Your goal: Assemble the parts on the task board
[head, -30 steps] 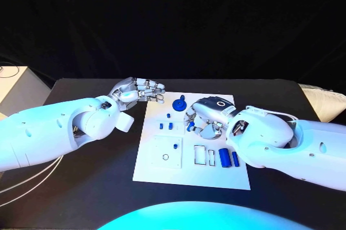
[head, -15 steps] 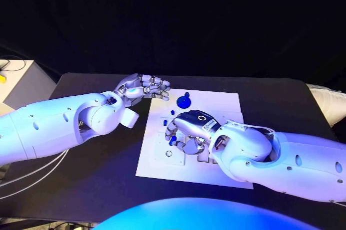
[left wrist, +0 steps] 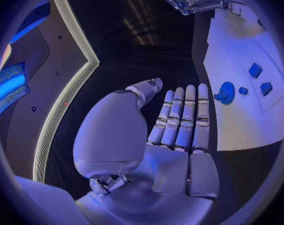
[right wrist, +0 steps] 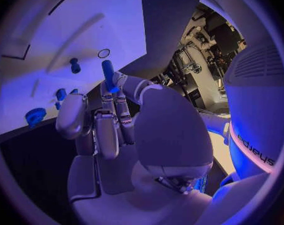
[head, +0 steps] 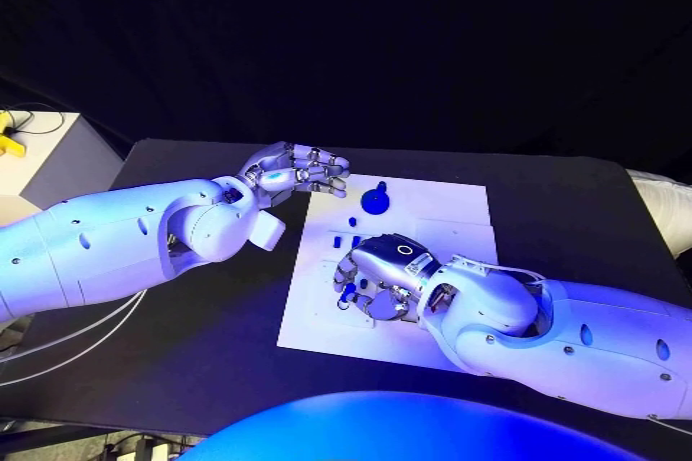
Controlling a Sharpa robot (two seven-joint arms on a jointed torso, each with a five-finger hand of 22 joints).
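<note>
Right now the right hand (head: pixel 378 281) hovers low over the middle of the task board (head: pixel 447 206), pinching a slim blue peg (right wrist: pixel 108 74) between thumb and fingertip (the wrist view shows it upright above the plate). At about eleven o'clock from it, the left hand (head: pixel 293 171) hangs over the black table (head: pixel 188 371) beside the board's far-left corner, holding nothing, fingers straight and close together. A blue gear (head: pixel 376 201) and small blue parts (head: pixel 346 241) lie on the board's far half.
</note>
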